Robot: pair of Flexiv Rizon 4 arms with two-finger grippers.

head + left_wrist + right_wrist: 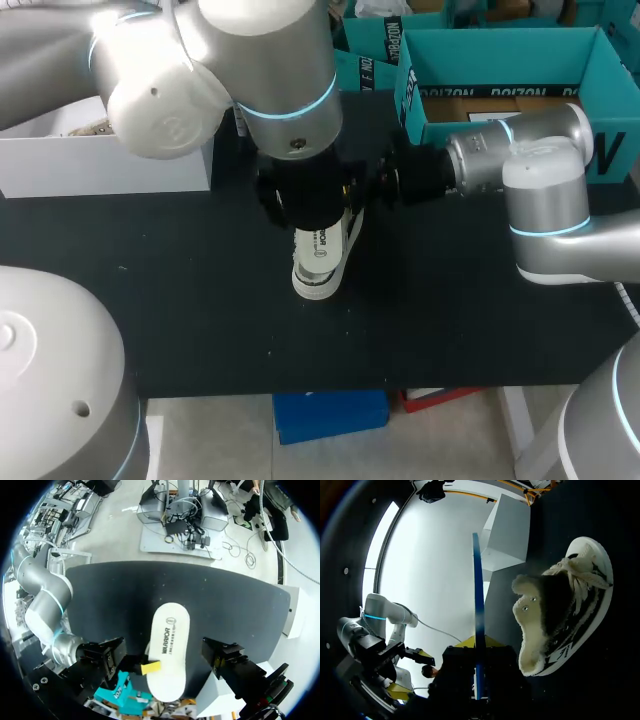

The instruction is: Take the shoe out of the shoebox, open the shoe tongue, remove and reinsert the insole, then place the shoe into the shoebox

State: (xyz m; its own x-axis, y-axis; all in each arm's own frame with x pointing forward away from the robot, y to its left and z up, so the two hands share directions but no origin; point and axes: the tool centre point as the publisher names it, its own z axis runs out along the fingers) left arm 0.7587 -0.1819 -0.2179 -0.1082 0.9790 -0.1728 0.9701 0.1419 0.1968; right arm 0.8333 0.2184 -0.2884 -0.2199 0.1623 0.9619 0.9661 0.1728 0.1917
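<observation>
Shoe [570, 610]: stands upright on the black table [200, 300] near the middle, under the left arm's wrist and outside the shoebox. It has a white sole, a black-and-white striped side, whitish laces and a pale fleecy lining round the open collar and tongue.
Insole [169, 650]: out of the shoe and held flat above the table. Its top is white with dark print and a round mark near one end; from the right wrist it shows edge-on as a thin blue line, with a gap between it and the shoe.
Right gripper [479, 641]: pinches the insole at its side edge – one yellow tip [150, 668] lies on top, the other is under it.
Left gripper [300, 205]: hangs over the shoe and insole, spread open.
Shoebox [470, 45]: teal, lid off, at the table's far right – well apart from the shoe.
White box [100, 165]: at the far left.
</observation>
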